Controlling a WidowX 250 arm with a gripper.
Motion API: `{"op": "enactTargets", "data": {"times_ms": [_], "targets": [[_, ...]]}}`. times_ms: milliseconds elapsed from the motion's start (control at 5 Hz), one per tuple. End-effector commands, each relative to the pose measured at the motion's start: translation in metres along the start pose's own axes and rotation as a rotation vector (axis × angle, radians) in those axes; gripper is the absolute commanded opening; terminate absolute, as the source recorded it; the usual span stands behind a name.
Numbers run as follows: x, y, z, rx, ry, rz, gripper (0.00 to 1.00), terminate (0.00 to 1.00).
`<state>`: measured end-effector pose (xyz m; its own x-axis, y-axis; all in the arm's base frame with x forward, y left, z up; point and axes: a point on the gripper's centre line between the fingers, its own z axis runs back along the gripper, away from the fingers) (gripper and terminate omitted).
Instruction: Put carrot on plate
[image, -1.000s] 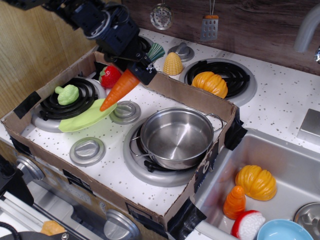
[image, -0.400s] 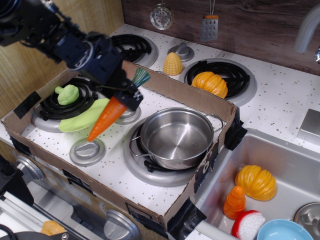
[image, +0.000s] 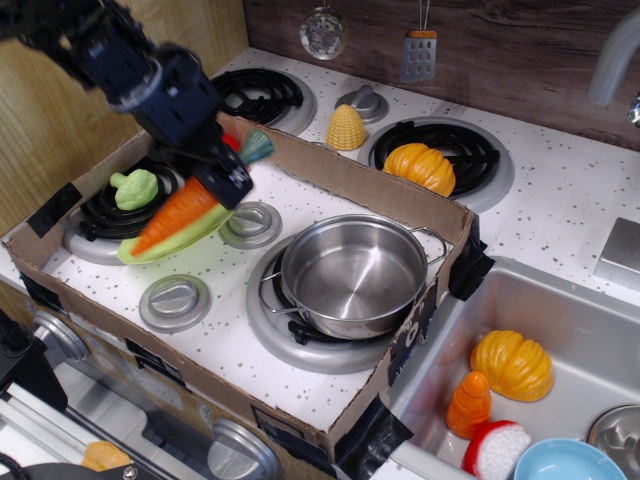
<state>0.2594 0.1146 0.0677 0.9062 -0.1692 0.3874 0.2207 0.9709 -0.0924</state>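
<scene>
The carrot (image: 178, 214) is long and orange with a dark green stem (image: 256, 146). It is tilted, its tip pointing down-left over the plate. The plate (image: 172, 241) is lime green and lies on the left burner inside the cardboard box. My gripper (image: 226, 170) is shut on the carrot's upper end near the stem. The carrot lies low over the plate; I cannot tell whether it touches it. The black arm reaches in from the top left.
A steel pot (image: 353, 272) stands right of the plate. A green toy (image: 135, 187) sits on the left burner. The cardboard box wall (image: 340, 176) runs behind. A corn (image: 346, 127) and pumpkin (image: 420, 166) lie beyond it. The sink (image: 580, 330) holds a pumpkin, an orange cone and a blue dish.
My gripper has carried the carrot from above the box's back wall down and left. The carrot now lies low over the plate.
</scene>
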Motion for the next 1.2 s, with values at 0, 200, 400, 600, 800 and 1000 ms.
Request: {"op": "enactTargets", "data": {"times_ms": [0, 200, 400, 600, 800, 1000], "targets": [[0.001, 0.029, -0.002, 0.018, -0.024, -0.075, 0.0, 0.0], [-0.007, 0.017, -0.017, 0.024, -0.065, -0.009, 0.0, 0.0], [-0.013, 0.007, -0.021, 0.059, -0.088, 0.032, 1.0, 0.0], [-0.011, 0.001, -0.021, 0.075, -0.103, 0.06, 1.0, 0.0], [-0.007, -0.001, -0.02, 0.097, -0.12, 0.069, 1.0, 0.0], [-0.002, -0.003, -0.013, 0.119, -0.12, 0.078, 1.0, 0.0]]}}
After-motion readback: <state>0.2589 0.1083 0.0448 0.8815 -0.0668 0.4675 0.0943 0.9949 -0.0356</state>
